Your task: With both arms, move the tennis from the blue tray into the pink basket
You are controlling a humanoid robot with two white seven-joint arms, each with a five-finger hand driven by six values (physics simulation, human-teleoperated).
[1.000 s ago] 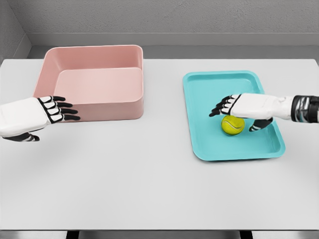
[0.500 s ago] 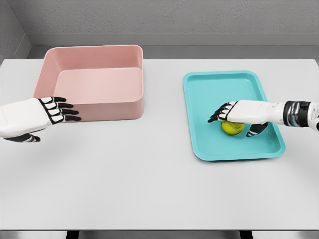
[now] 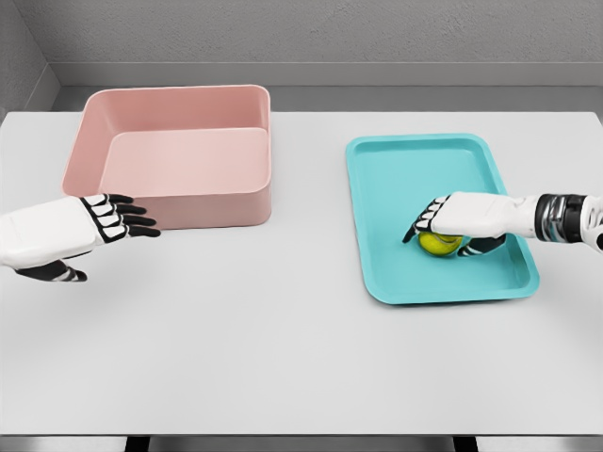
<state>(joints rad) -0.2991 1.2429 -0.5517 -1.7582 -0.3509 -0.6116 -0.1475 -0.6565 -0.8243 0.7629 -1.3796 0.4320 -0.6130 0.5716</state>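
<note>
Right hand (image 3: 450, 224) curls over the tennis ball (image 3: 438, 244) in the teal tray (image 3: 405, 169); grip looks shallow, so the ball may roll free on lift. Left hand (image 3: 89, 226) hovers with fingers extended, beside the pink basket (image 3: 179, 151).

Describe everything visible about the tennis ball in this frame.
The tennis ball is yellow-green and looks fuzzy. It sits in the near half of the blue tray, about midway between its left and right sides. The right hand lies over its top, fingers curled down around it, hiding its upper part. Whether it is lifted off the tray cannot be told.
</note>
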